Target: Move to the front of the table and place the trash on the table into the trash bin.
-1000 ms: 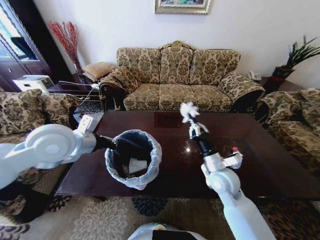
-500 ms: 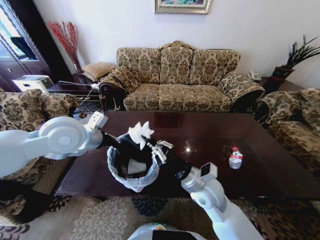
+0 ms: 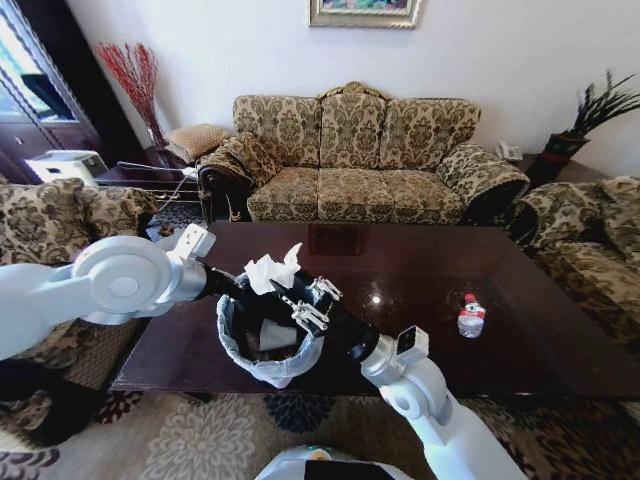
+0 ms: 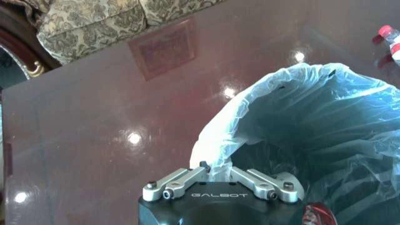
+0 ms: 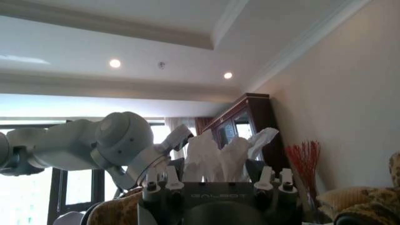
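My right gripper (image 3: 290, 292) is letting go of a crumpled white tissue (image 3: 272, 270) over the trash bin (image 3: 268, 362), its peaks pointing up and toward the sofa (image 3: 350, 160); in the right wrist view the tissue (image 5: 228, 154) rises between the fingers. My left gripper (image 4: 223, 180) is clamped on the bin's bag rim, and the bin stands on the table (image 3: 560, 330). Inside the bin I can make out one pale piece of litter, the rest lost in shadow. One red-capped bottle (image 3: 470, 314) stands upright well off to the right.
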Controlling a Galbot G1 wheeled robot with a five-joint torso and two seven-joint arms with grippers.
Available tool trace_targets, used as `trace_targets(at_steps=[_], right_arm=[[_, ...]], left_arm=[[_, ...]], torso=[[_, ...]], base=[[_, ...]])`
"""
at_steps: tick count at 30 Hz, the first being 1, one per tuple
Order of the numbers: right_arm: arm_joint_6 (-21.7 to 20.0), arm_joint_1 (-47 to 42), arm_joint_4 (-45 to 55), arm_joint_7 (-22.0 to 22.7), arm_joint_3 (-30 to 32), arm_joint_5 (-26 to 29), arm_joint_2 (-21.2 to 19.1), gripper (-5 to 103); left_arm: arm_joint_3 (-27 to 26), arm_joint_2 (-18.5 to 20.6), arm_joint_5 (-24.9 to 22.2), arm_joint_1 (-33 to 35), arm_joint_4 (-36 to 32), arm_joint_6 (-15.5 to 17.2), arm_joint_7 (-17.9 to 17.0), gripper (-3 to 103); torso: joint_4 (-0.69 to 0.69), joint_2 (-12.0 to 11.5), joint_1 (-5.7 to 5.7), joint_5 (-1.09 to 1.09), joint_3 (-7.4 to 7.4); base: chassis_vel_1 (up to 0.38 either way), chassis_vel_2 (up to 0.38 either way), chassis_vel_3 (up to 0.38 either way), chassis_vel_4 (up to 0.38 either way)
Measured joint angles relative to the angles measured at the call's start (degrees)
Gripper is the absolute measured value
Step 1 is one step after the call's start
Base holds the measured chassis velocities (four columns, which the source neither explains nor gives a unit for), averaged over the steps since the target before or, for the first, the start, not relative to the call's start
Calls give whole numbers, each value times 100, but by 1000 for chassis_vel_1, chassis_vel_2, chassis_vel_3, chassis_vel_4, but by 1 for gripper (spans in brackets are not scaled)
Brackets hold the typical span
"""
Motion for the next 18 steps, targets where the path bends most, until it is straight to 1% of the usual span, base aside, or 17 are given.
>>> trace_targets(at_steps=[2,3,5,7,9,10,11,12,13,14,15,16,18], right_arm=[[-11,-7,16,30,-32,-49,8,70],[-11,-7,16,30,-32,-49,8,70],[-27,-7,3,36,-34,-158,-14,80],[-103,8,45,-23,-13,-154,-41,91],[-124,18,63,-76,2,-154,-47,91],[-124,32,70,-183,25,-199,-58,96],[-40,76,3,-547,107,-595,-90,99],[12,97,-59,-783,144,-866,-118,100],[12,97,-59,-783,144,-866,-118,100],[40,100,-77,-877,137,-1013,-150,100],[54,96,-69,-872,112,-1046,-168,100],[29,79,1,-779,66,-1075,-171,100],[-4,83,26,-738,74,-1137,-158,100]], left_arm=[[-11,-43,-11,-3,-43,-9,-24,0],[-11,-43,-11,-3,-43,-9,-24,0],[-16,-92,-35,-4,-125,-11,-26,0],[-20,-124,-36,-2,-134,-11,-30,0],[-21,-137,-36,0,-133,-11,-31,0],[-20,-156,-33,4,-127,-11,-30,0],[-20,-195,-15,19,-104,-11,-28,0],[-21,-218,1,28,-93,-10,-28,0],[-21,-218,1,28,-93,-10,-28,0],[-20,-243,20,39,-89,-9,-27,0],[-20,-255,28,45,-90,-8,-24,0],[-19,-286,45,55,-94,-6,-17,0],[-18,-301,53,56,-97,-2,-12,0]], torso=[[0,0,0,0,0],[0,0,0,0,0],[1,0,0,0,0],[0,0,0,0,0],[0,0,0,1,0],[0,0,0,0,0],[0,0,0,0,0],[2,0,0,0,0],[2,0,0,0,0],[2,0,0,0,0],[2,0,0,0,0],[0,0,0,0,0],[-2,0,0,-1,0]], base=[[0,0,0,0],[0,0,0,0],[0,0,0,0],[0,0,0,0],[0,0,0,0],[0,0,0,0],[0,0,0,0],[0,0,0,0],[0,0,0,0],[0,0,0,0],[0,0,0,0],[0,0,0,0],[0,0,0,0]])
